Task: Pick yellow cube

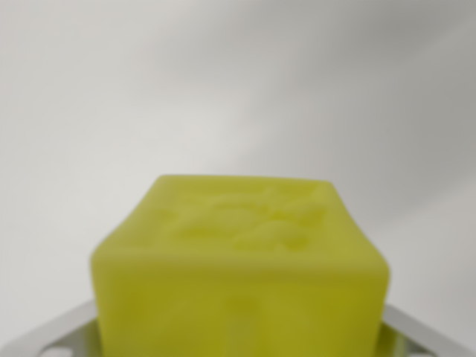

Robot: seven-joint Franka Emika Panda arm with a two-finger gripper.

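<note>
Two pale fingers (56,335) of our gripper (239,343) poke out at the bottom corners, closed against the sides of the yellow cube (242,275), which fills the frame's six o'clock half. Its base is cut off (focus is soft). Toward twelve o'clock lies only a blurred grey surface (238,82).

**Soft, even light; close focus lost**

Diffuse light fills the wrist view, bright at its left and dimming to grey at its right. The yellow cube (239,275), right against the lens, is blurred, its relief smeared. Pale glare sits on the fingers (52,335) flanking it.
</note>
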